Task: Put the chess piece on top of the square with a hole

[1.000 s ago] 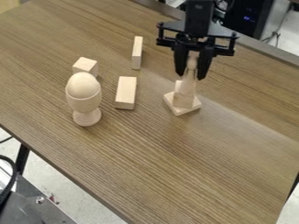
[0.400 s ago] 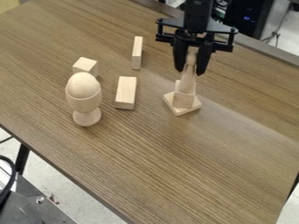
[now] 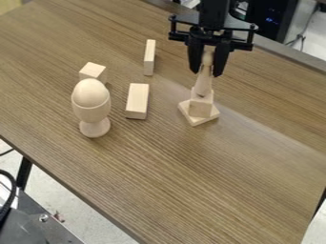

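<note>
One chess piece (image 3: 204, 85) held just above one block (image 3: 200, 109), three loose blocks (image 3: 137, 100)

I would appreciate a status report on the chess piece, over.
End effector closed on chess piece; piece upright just above small block; egg cup apart, not obstructing.

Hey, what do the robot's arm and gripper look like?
The arm is black. The gripper is black too, with a wide, flat crosspiece, angular open brackets at both sides, and two long, dark jaws that narrow towards the tips.
</note>
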Motion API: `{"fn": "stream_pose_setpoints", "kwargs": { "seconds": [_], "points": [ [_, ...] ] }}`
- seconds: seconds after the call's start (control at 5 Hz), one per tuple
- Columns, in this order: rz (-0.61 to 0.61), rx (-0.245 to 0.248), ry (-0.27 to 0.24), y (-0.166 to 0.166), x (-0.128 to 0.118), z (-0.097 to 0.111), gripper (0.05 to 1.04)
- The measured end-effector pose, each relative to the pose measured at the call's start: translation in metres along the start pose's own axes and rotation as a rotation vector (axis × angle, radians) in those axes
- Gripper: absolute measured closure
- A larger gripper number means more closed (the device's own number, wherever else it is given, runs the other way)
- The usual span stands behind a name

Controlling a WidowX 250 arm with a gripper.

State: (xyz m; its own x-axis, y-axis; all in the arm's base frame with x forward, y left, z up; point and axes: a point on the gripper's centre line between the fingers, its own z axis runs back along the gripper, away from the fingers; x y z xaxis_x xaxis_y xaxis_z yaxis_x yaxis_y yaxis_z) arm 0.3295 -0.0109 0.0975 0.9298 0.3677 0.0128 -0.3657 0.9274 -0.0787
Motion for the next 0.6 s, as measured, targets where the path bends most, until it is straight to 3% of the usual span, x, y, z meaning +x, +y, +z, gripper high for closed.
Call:
{"fn": "stream_pose_setpoints", "kwargs": {
  "seconds": [0.6],
  "points": [
    [0.0, -0.001, 0.008, -0.0007, 0.0012, -0.0057, 0.727]
  ]
}}
